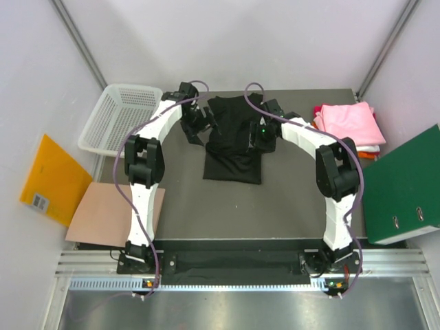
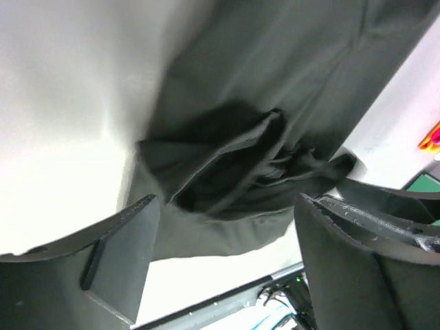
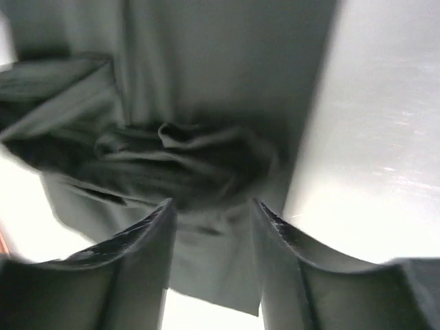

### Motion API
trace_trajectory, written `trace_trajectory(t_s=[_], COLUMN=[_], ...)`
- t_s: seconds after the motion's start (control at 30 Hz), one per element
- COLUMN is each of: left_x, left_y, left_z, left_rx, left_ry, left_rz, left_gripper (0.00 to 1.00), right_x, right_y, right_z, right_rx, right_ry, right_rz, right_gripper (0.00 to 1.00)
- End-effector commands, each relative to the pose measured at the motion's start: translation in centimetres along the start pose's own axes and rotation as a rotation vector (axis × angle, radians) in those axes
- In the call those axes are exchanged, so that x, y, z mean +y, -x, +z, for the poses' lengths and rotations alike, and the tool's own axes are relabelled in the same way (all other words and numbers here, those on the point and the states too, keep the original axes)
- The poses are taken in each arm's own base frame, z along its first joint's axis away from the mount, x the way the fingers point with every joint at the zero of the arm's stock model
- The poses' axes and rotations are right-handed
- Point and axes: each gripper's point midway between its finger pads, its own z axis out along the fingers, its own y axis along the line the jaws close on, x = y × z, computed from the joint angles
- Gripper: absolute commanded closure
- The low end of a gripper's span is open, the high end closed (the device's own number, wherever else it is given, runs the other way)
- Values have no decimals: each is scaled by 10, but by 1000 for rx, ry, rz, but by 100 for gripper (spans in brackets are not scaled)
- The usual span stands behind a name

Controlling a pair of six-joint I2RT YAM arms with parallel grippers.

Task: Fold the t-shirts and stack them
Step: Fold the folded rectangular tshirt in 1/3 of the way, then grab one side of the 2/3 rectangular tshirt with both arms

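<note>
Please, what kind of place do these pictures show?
Probably a robot test cell in a lab, not a home. Plain white panels enclose the table, the left arm and right arm are bolted to an aluminium rail, and a black t-shirt lies ready for folding.

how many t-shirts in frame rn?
5. One black t-shirt in the centre; stacked at far right, pink t-shirt on top, with edges of a white t-shirt, orange t-shirt and red t-shirt showing beneath. More may be hidden.
</note>
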Motion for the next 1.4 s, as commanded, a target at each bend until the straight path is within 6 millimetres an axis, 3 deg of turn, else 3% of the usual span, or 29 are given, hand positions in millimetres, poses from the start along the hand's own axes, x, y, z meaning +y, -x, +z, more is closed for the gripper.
trace_trajectory(t_s=[0.0, 0.03, 0.13, 0.2, 0.23, 0.33, 0.47, 0.57, 0.73, 0.93, 1.03, 1.1, 1.17, 1.23, 1.37], left_x=[2, 4, 13, 27, 31, 59, 71, 74, 73, 65, 59, 57, 59, 61, 70], left_y=[13, 11, -2, -21, -25, -57, -76, -82, -84, -85, -88, -94, -99, -103, -115], left_z=[-42, -46, -56, -56, -54, -37, -25, -15, -2, 17, 27, 37, 42, 41, 22], left_rx=[-73, -80, -99, -75, -70, -1, 19, 33, 36, 52, 69, 93, 115, 126, 130], left_ry=[-12, -8, -11, 7, 3, 31, 21, 3, -10, -18, -17, -7, 26, 46, 83], left_rz=[37, 53, 82, 68, 62, 27, 9, -13, -44, -55, -48, -40, -43, -41, -34], left_gripper=[12, 2, 1, 1, 1, 4, 10, 12, 18, 26, 36, 63, 100, 100, 100], right_x=[3, 7, 4, -6, -2, -7, -20, -20, -20, -9, -6, -4, -1, 0, -2], right_y=[45, 52, 39, 16, 8, -32, -87, -110, -119, -107, -103, -102, -104, -105, -110], right_z=[-43, -63, -83, -78, -83, -69, -42, -27, -10, 2, 9, 13, 13, 11, -5], right_rx=[-206, -258, -277, -231, -220, -121, 21, 83, 116, 95, 100, 103, 120, 127, 124], right_ry=[-32, -22, -11, -13, 25, 83, 115, 158, 185, 222, 232, 245, 260, 257, 248], right_rz=[-5, -7, -6, 11, 20, 63, 150, 216, 283, 290, 288, 287, 286, 281, 255], right_gripper=[19, 1, 0, 0, 0, 0, 3, 13, 21, 27, 39, 65, 91, 99, 100])
